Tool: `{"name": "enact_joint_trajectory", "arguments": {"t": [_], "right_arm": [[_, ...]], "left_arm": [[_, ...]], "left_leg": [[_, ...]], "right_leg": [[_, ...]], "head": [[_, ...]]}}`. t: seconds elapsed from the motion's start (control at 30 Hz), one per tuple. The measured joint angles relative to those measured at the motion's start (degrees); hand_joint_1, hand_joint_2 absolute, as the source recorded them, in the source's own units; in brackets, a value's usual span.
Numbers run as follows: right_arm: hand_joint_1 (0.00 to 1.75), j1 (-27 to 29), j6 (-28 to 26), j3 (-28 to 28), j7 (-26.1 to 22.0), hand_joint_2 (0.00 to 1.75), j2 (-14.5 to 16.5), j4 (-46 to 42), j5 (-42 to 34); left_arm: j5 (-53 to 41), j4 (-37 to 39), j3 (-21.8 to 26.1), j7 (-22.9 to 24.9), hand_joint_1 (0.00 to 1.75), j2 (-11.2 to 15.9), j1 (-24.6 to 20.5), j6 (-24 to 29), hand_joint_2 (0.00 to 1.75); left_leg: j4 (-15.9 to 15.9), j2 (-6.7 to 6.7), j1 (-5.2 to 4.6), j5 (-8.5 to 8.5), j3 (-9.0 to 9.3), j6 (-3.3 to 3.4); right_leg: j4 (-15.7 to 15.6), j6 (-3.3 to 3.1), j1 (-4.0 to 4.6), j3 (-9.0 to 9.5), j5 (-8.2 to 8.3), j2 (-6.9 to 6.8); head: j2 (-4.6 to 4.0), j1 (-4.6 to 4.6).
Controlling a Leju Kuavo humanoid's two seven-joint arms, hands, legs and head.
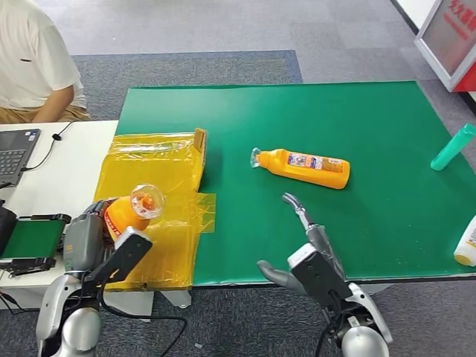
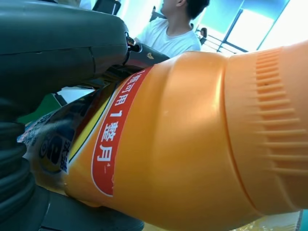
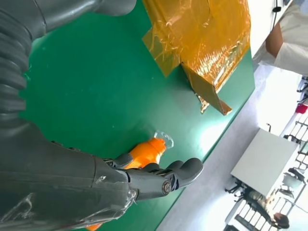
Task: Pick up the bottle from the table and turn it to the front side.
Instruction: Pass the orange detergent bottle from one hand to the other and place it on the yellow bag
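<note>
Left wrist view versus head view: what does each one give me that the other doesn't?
Left wrist view alone: the red label strip with white characters on the held orange bottle. Head view alone: the green table mat, a second orange bottle lying on it, the teal bottle at the far right, the yellow taped box, the right hand open, the left hand. Both: the held bottle and the seated person in white.

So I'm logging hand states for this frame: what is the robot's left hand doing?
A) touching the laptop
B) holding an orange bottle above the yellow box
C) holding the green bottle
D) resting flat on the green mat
B: in the head view the left hand grips an orange bottle over the yellow box; the left wrist view shows the bottle's label close up.
</note>
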Motion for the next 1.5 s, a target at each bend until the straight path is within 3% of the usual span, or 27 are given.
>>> {"name": "enact_joint_trajectory", "arguments": {"t": [0.57, 0.83, 1.0, 1.2, 1.5], "right_arm": [[0.00, 0.6, 0.2, -0.9, -0.1, 1.75, 0.2, -1.4, 0.0], [0.00, 1.5, 1.8, -2.3, -1.2, 1.75, 0.2, -5.5, -3.0], [0.00, 2.5, 3.2, -3.6, -2.5, 1.75, 0.1, -9.0, -5.4], [0.00, 3.0, 3.5, -3.7, -4.8, 1.75, -0.3, -9.3, -7.0], [0.00, 2.9, 3.5, -3.7, -5.0, 1.75, -0.6, -8.7, -7.4]], "left_arm": [[-0.3, 1.0, 1.9, -0.3, 1.75, -1.1, -0.2, 0.0, 1.75], [-10.3, 2.8, 4.9, 0.7, 1.75, -0.4, -2.7, 1.3, 1.75], [-19.1, 7.1, 5.8, 0.3, 1.75, 2.4, -5.2, 0.7, 1.75], [-24.6, 21.1, -2.0, 5.6, 1.75, 9.0, -11.5, 2.5, 1.75], [-24.6, 28.5, -6.5, 5.9, 1.75, 12.0, -14.2, 1.0, 1.75]], "left_leg": [[0.0, 0.00, 0.00, -0.01, 0.00, -0.01], [0.0, 0.00, 0.00, 0.00, 0.01, -0.02], [0.0, 0.00, 0.00, 0.00, 0.03, -0.02], [0.0, 0.00, 0.00, 0.03, 0.01, -0.04], [0.0, 0.01, 0.00, 0.03, 0.00, -0.04]], "right_leg": [[0.0, 0.00, 0.00, 0.00, 0.00, 0.00], [0.0, -0.01, 0.00, -0.01, 0.01, 0.00], [0.0, -0.01, 0.00, -0.03, 0.00, 0.00], [0.0, -0.05, 0.00, -0.03, 0.07, 0.01], [0.0, -0.06, 0.00, -0.05, 0.05, 0.01]], "head": [[0.01, 0.01], [0.00, 0.00], [0.00, 0.00], [0.00, 0.00], [0.01, -0.01]]}}
